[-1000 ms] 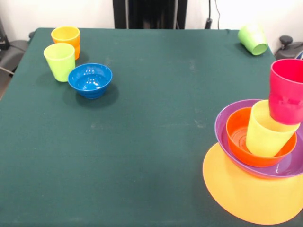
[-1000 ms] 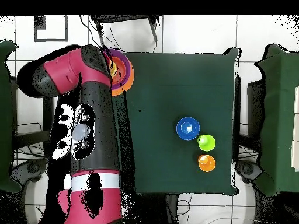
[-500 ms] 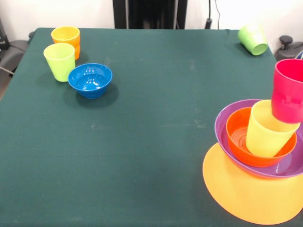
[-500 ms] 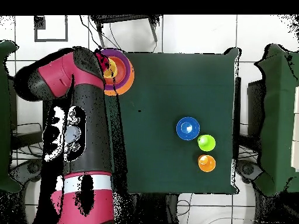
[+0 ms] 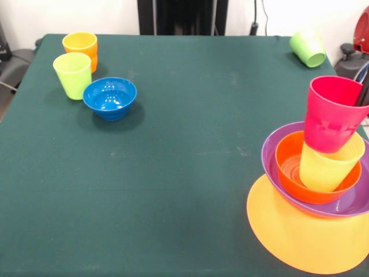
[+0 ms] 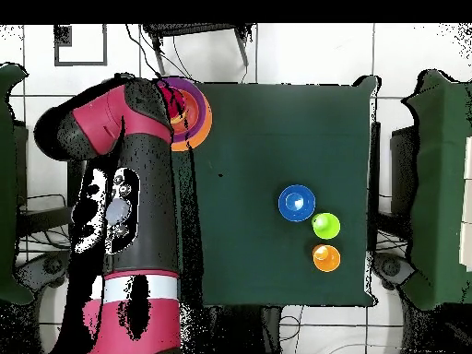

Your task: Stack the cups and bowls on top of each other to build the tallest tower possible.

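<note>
Tower (image 5: 323, 190), at 4 o'clock on the surface (image 5: 184, 173): orange-yellow disc (image 5: 300, 236) lowest, then purple bowl (image 5: 346, 202), red-orange bowl (image 5: 291, 167), yellow cup (image 5: 326, 170), tilted red cup (image 5: 331, 115) held above it. Blue bowl (image 5: 109, 97), lime cup (image 5: 73, 75) and orange cup (image 5: 81, 46) clustered at 10 o'clock. Green cup (image 5: 308, 48) lying tipped at 1 o'clock. Pincer: holding the red cup.
</note>
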